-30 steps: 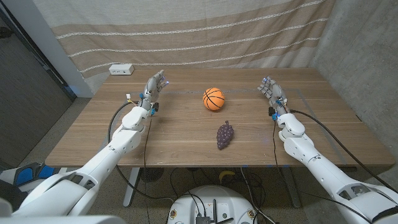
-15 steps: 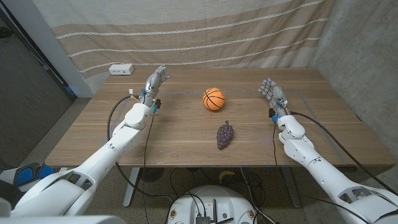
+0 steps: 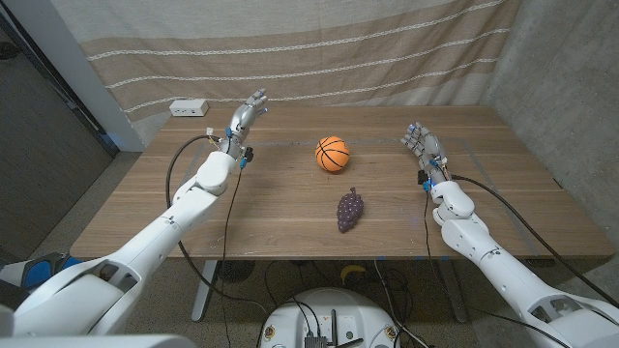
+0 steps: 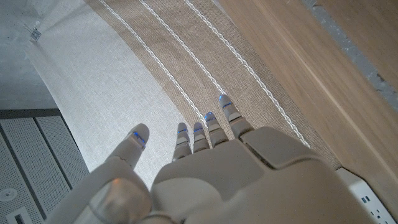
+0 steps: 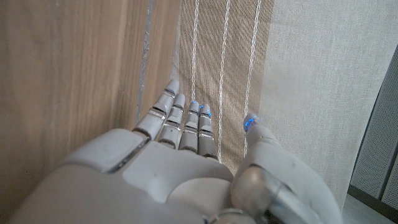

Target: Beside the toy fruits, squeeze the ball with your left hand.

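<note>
An orange basketball-patterned ball sits on the wooden table, mid-table toward the back. A dark purple toy grape bunch lies just in front of it and slightly to the right. My left hand is raised above the table's back left, well to the left of the ball, fingers apart and holding nothing; the left wrist view shows the left hand stretched toward the curtain. My right hand stands at the right side, fingers extended and empty, and the right hand faces the curtain too.
A white power strip lies at the table's back left corner, close behind my left hand, also seen as the power strip in the left wrist view. A striped beige curtain hangs behind the table. Black cables run along both forearms.
My left hand has lifted and moved toward the table's back edge, its arm stretching out. The right hand, ball and grapes have stayed put.
</note>
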Robot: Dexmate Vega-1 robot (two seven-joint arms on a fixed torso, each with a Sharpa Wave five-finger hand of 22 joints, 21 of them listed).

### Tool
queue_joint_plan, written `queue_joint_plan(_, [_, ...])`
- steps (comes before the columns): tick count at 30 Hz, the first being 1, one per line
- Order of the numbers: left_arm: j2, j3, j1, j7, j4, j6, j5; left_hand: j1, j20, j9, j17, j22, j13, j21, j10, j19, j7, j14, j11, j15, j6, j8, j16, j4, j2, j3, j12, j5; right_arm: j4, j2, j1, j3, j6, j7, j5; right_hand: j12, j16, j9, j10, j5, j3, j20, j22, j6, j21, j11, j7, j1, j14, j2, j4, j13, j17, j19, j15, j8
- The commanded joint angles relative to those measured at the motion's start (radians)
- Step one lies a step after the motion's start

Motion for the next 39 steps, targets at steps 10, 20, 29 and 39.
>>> queue_joint_plan(10, [0.028,0.049,-0.065,0.012,-0.034,0.015,0.169,0.011,0.000,0.002,0.002,0.003,0.005,0.005,0.018,0.014,-0.003,0.014,-0.004,-0.005,0.017,0.000,-0.004,-0.015,0.008,0.004,-0.002,-0.002,-0.064,-0.017,-0.045,0.003,-0.001,-0.023,-0.013,0.006,0.008,0.005,0.014,0.009,-0.001,0.008,0.002,0.010,-0.002,0.005,-0.001,-0.003,0.010,0.003,-0.011,0.002,0.002,0.009,0.000,0.005])
queue_joint_plan(20, [0.028,0.079,-0.111,-0.021,-0.020,0.001,0.216,0.010,-0.002,0.002,0.003,0.003,0.005,0.005,0.021,0.017,-0.004,0.016,-0.006,-0.006,0.020,-0.001,-0.006,-0.020,0.009,0.005,-0.002,-0.003,-0.070,-0.016,-0.056,0.002,0.011,-0.026,-0.019,0.005,0.007,0.006,0.017,0.011,-0.002,0.008,0.002,0.014,-0.004,0.008,0.001,-0.005,0.010,0.002,-0.015,0.002,0.001,0.009,0.001,0.005])
queue_joint_plan(29, [0.025,0.112,-0.153,-0.040,-0.001,-0.011,0.273,0.010,-0.001,0.002,0.003,0.003,0.006,0.004,0.024,0.020,-0.004,0.018,-0.007,-0.009,0.021,-0.002,-0.008,-0.025,0.011,0.005,-0.003,-0.004,-0.079,-0.016,-0.068,0.003,0.020,-0.027,-0.020,0.005,0.006,0.006,0.021,0.013,-0.002,0.009,0.002,0.016,-0.005,0.011,0.002,-0.006,0.010,0.002,-0.018,0.002,0.001,0.010,0.000,0.004])
queue_joint_plan(39, [0.015,0.141,-0.196,-0.082,0.034,-0.045,0.294,0.008,0.000,0.002,0.004,0.004,0.006,0.003,0.029,0.022,-0.006,0.021,-0.010,-0.011,0.022,-0.003,-0.009,-0.029,0.012,0.005,-0.004,-0.004,-0.090,-0.016,-0.081,0.007,0.027,-0.039,-0.024,0.004,0.006,0.006,0.023,0.015,-0.003,0.009,0.003,0.017,-0.007,0.012,0.003,-0.008,0.010,0.002,-0.021,0.003,0.000,0.010,0.002,0.003])
